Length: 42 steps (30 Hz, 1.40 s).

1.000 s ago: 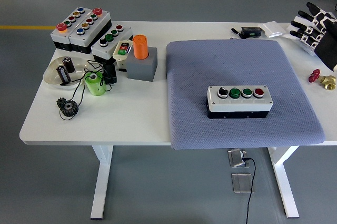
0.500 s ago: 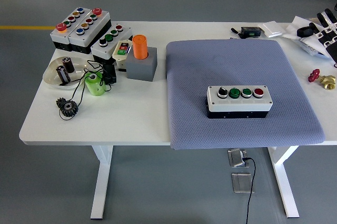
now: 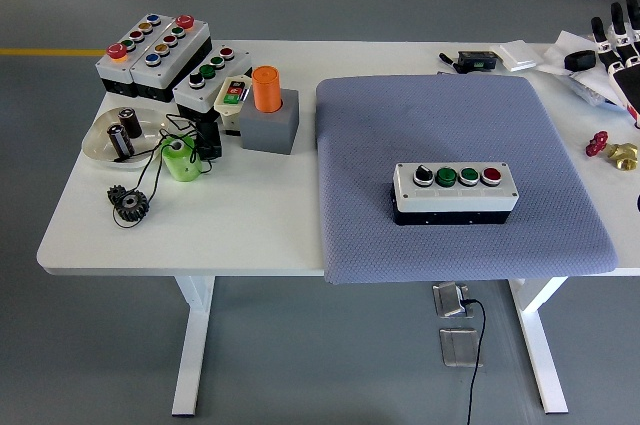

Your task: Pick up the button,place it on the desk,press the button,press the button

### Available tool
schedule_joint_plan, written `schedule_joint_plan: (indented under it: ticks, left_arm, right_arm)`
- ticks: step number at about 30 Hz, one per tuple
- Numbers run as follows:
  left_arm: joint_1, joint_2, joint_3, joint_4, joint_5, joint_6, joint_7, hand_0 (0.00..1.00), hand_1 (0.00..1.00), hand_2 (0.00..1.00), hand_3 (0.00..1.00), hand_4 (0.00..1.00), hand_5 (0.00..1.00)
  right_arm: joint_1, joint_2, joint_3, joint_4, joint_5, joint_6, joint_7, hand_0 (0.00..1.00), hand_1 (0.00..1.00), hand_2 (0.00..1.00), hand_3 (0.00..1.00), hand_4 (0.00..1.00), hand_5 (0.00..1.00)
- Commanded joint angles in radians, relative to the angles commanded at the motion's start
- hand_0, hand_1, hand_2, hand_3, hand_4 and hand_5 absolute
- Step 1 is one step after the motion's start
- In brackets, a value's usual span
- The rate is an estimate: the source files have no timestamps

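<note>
Spare control boxes [image 3: 165,53]: clustered at the table's far-left corner; no legible lettering.
Button box [image 3: 455,192]: on the grey mat [image 3: 370,125], four buttons up, untouched.
Right hand [image 3: 622,50]: at the far-right edge, fingers extended upward, holding nothing; since a second ago it has withdrawn toward the edge.

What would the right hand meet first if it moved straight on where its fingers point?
Probably nothing: the right hand, at the right edge, has its fingers pointing up, past the table's far edge toward the floor. Depth is uncertain.
</note>
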Motion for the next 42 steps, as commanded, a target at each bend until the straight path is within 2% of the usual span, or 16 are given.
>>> schedule_joint_plan:
  ticks: [2, 3, 8, 9, 10, 13, 14, 15, 17, 20, 21, 32, 33, 38, 39, 42]
  left_arm:
    - [-0.001, 0.000, 0.001, 0.000, -0.001, 0.000, 0.000, 0.673, 0.703, 0.723, 0.531, 0.375, 0.998]
    - [-0.001, 0.000, 0.001, 0.000, -0.001, 0.000, 0.000, 0.673, 0.703, 0.723, 0.531, 0.375, 0.998]
    - [-0.001, 0.000, 0.002, 0.000, -0.002, -0.001, -0.001, 0.673, 0.703, 0.723, 0.531, 0.375, 0.998]
    - [-0.001, 0.000, 0.003, 0.000, -0.003, -0.001, -0.002, 0.673, 0.703, 0.723, 0.531, 0.375, 0.998]
    - [-0.001, 0.000, 0.003, 0.000, -0.003, -0.001, -0.002, 0.673, 0.703, 0.723, 0.531, 0.375, 0.998]
    - [-0.001, 0.000, 0.002, 0.000, -0.002, -0.001, -0.001, 0.673, 0.703, 0.723, 0.531, 0.375, 0.998]
    - [-0.001, 0.000, 0.003, 0.000, -0.003, -0.001, -0.001, 0.673, 0.703, 0.723, 0.531, 0.375, 0.998]
    - [0.000, 0.000, 0.004, 0.000, -0.004, -0.001, -0.002, 0.673, 0.703, 0.723, 0.531, 0.374, 0.998]
    - [0.001, 0.000, 0.000, 0.000, -0.004, -0.002, -0.002, 0.673, 0.703, 0.723, 0.531, 0.374, 0.998]
    - [0.001, 0.000, 0.000, 0.000, -0.008, -0.002, -0.003, 0.673, 0.703, 0.723, 0.531, 0.374, 0.998]
    - [0.001, 0.000, -0.001, 0.000, -0.008, -0.002, -0.003, 0.672, 0.703, 0.723, 0.531, 0.374, 0.998]
    - [-0.002, 0.000, -0.001, 0.000, -0.018, -0.003, -0.007, 0.672, 0.703, 0.723, 0.530, 0.375, 0.998]
    - [-0.002, 0.000, -0.002, 0.000, -0.018, -0.003, -0.007, 0.672, 0.701, 0.723, 0.531, 0.375, 0.998]
    - [-0.005, 0.000, 0.004, 0.000, -0.027, -0.003, -0.010, 0.672, 0.701, 0.723, 0.531, 0.375, 0.998]
    - [-0.005, 0.000, 0.004, 0.000, -0.028, -0.003, -0.010, 0.671, 0.701, 0.722, 0.531, 0.376, 0.998]
    - [-0.007, 0.000, -0.001, 0.000, -0.021, -0.003, -0.006, 0.671, 0.701, 0.722, 0.531, 0.376, 0.998]
  right_arm:
    - [-0.006, 0.001, 0.018, -0.002, -0.071, 0.018, -0.045, 0.796, 0.748, 0.785, 0.783, 0.522, 0.764]
    - [-0.007, 0.001, 0.022, -0.002, -0.101, 0.023, -0.058, 0.965, 0.885, 0.936, 0.918, 0.778, 0.684]
    - [-0.010, 0.000, 0.038, 0.001, -0.191, 0.055, -0.114, 0.965, 0.885, 0.936, 0.918, 0.778, 0.684]
    - [-0.010, -0.001, 0.037, 0.002, -0.185, 0.053, -0.119, 0.941, 0.878, 0.948, 0.952, 0.837, 0.617]
    - [-0.011, -0.001, 0.037, 0.002, -0.184, 0.053, -0.120, 0.941, 0.878, 0.948, 0.952, 0.837, 0.617]
    - [-0.009, 0.001, 0.028, -0.005, -0.090, -0.010, -0.065, 0.941, 0.878, 0.948, 0.952, 0.837, 0.617]
    - [-0.010, 0.002, 0.028, -0.011, -0.055, -0.013, -0.056, 0.941, 0.878, 0.948, 0.952, 0.837, 0.617]
    - [-0.011, 0.002, 0.028, -0.017, -0.015, -0.011, -0.051, 0.786, 0.748, 0.793, 0.833, 0.735, 0.523]
    - [-0.012, 0.005, 0.029, -0.023, -0.004, -0.019, -0.036, 0.786, 0.748, 0.793, 0.833, 0.735, 0.523]
    - [-0.009, 0.008, 0.025, -0.026, 0.001, -0.019, -0.033, 0.786, 0.748, 0.793, 0.833, 0.735, 0.523]
    - [-0.007, 0.011, 0.024, -0.027, 0.000, -0.016, -0.033, 0.827, 0.776, 0.821, 0.828, 0.704, 0.512]
    - [0.007, 0.012, 0.016, -0.032, 0.004, -0.023, -0.040, 0.822, 0.769, 0.821, 0.801, 0.681, 0.504]
    - [0.008, 0.013, 0.014, -0.033, 0.009, -0.024, -0.039, 0.788, 0.741, 0.806, 0.794, 0.683, 0.488]
    - [0.019, 0.013, 0.007, -0.044, -0.017, 0.019, -0.061, 0.788, 0.741, 0.806, 0.794, 0.683, 0.488]
    - [0.021, 0.013, 0.007, -0.045, -0.027, 0.024, -0.063, 0.868, 0.802, 0.892, 0.888, 0.867, 0.413]
    - [0.043, 0.021, -0.001, -0.050, -0.120, 0.059, -0.084, 0.868, 0.802, 0.892, 0.888, 0.867, 0.413]
